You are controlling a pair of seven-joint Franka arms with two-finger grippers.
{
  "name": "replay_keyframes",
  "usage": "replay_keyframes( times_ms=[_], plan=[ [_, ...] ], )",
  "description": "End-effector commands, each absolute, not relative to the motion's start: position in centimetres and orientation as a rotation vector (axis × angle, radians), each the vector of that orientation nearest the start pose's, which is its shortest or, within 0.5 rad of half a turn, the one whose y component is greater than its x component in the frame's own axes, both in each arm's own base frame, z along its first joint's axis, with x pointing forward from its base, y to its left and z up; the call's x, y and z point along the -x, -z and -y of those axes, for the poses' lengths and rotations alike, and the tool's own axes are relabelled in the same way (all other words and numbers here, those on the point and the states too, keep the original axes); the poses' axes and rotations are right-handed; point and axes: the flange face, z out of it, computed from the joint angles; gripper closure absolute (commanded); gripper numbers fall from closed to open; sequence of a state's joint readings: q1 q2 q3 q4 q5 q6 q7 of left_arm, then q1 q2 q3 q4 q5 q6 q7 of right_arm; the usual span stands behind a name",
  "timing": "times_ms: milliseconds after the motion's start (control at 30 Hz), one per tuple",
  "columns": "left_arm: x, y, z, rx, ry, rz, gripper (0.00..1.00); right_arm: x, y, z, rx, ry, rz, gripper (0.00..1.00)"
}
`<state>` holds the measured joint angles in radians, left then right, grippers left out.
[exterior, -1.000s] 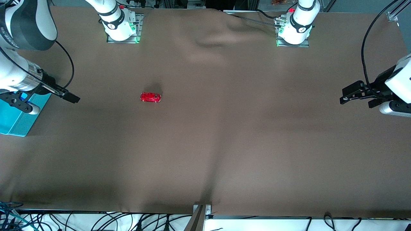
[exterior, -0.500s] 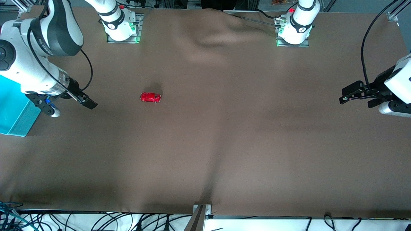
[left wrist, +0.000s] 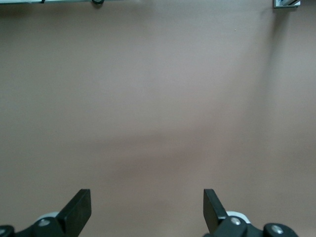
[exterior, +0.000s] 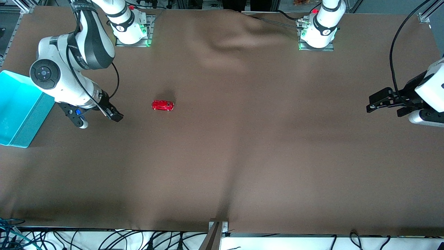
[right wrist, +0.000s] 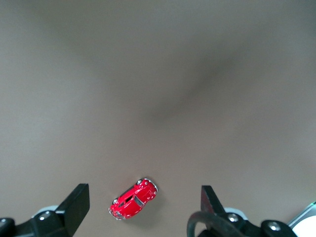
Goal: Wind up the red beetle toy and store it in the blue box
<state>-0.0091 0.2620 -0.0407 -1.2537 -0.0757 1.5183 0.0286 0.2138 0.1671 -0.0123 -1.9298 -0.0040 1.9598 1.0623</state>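
Observation:
The red beetle toy [exterior: 162, 105] stands on the brown cloth, between the two arms but closer to the right arm's end. It also shows in the right wrist view [right wrist: 133, 199], between the jaws and lower down on the cloth. My right gripper [exterior: 99, 120] is open and empty, over the cloth between the blue box [exterior: 17, 107] and the toy. In its own wrist view the right gripper [right wrist: 144, 200] stands wide open. The blue box sits at the right arm's end of the table. My left gripper [exterior: 383, 108] waits open and empty at the left arm's end, and its wrist view [left wrist: 147, 210] shows cloth, with the table edge and a metal bracket at the top.
A brown cloth [exterior: 242, 139] covers the table, with soft folds near the bases and a crease toward the front edge. A metal bracket [exterior: 215, 229] sits at the front edge. Cables hang below the front edge.
My right arm has swung from over the blue box toward the toy, uncovering the box. The toy and the left arm have not moved.

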Motion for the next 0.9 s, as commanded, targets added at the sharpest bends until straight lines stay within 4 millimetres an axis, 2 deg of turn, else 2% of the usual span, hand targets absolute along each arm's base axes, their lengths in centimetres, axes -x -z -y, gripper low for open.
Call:
replay_keyframes(
  times_ms=[0,367,500,767,867],
  plan=[
    [-62.6,-61.6,3.5,3.243,-0.006,-0.173,0.00,-55.9,-37.4,-12.7,2.860,-0.146,-1.460,0.00],
    [-62.7,-61.3,3.4,3.243,-0.013,-0.172,0.00,-55.0,-32.4,-15.8,2.703,-0.139,-1.765,0.00],
    [-62.7,-61.3,3.4,3.243,-0.013,-0.172,0.00,-54.4,-31.4,-17.2,2.690,-0.141,-1.787,0.00],
    [-62.7,-61.4,3.4,3.243,-0.011,-0.172,0.00,-53.5,-29.8,-18.3,2.585,-0.142,-1.954,0.00],
    [-62.7,-61.4,3.4,3.242,-0.011,-0.170,0.00,-53.0,-29.4,-19.0,2.592,-0.151,-1.953,0.00]
  ],
)
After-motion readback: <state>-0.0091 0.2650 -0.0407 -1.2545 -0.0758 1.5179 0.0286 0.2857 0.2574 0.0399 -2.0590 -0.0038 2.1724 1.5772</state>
